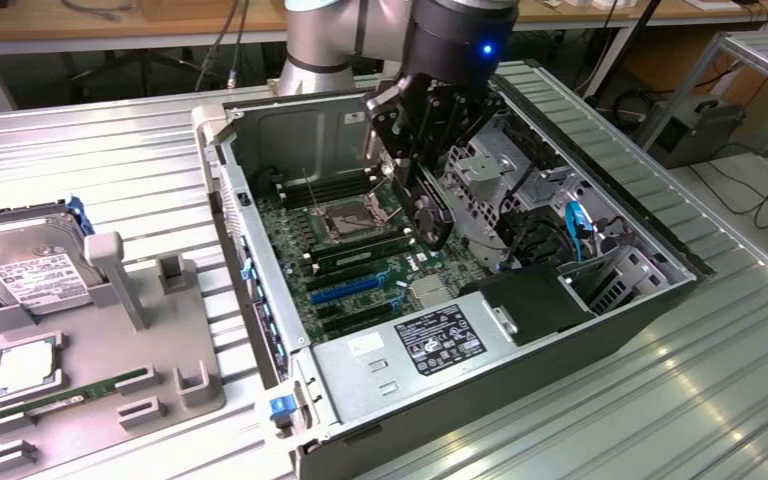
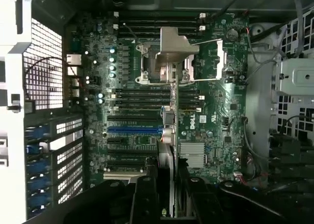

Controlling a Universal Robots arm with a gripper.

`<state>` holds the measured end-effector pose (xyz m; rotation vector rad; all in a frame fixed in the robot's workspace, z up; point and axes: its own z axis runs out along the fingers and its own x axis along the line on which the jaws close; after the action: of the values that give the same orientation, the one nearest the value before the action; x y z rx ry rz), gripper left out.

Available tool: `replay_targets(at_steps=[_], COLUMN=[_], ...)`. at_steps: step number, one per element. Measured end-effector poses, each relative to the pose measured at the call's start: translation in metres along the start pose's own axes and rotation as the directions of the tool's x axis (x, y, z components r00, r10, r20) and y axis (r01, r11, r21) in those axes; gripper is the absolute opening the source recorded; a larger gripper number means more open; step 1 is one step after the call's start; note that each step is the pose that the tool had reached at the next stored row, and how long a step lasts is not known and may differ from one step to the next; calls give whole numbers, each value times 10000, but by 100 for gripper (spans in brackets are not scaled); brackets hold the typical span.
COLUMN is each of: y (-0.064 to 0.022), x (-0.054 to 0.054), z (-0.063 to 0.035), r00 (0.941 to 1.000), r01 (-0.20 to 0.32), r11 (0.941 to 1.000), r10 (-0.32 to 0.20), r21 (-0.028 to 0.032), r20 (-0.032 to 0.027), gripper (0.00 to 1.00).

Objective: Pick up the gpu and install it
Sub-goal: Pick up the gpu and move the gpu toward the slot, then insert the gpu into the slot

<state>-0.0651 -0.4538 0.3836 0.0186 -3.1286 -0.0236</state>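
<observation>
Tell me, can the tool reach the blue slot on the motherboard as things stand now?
Probably yes. The case lies open, and the tool, holding the gpu edge-on, hangs over the motherboard near the blue slot. Nothing appears to lie between them.

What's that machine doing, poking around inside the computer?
A robot arm's hand is lowered into an open computer case, just above the green motherboard. Its fingers are closed on the gpu, a thin card held edge-on over the row of expansion slots and apparently not yet pushed in. On the grey tray at the exterior view's left lie a hard drive and a RAM stick.
</observation>
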Motion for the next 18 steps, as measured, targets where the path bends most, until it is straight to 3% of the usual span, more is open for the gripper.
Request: replay_targets(at_steps=[16, 18], y=[0, 0], x=[-4, -4], z=[-1, 2], r00=[10000, 9996], r01=[-1, 279], r11=[10000, 9996], r10=[1, -279], r21=[2, 5], r20=[-3, -7], gripper=[26, 26])
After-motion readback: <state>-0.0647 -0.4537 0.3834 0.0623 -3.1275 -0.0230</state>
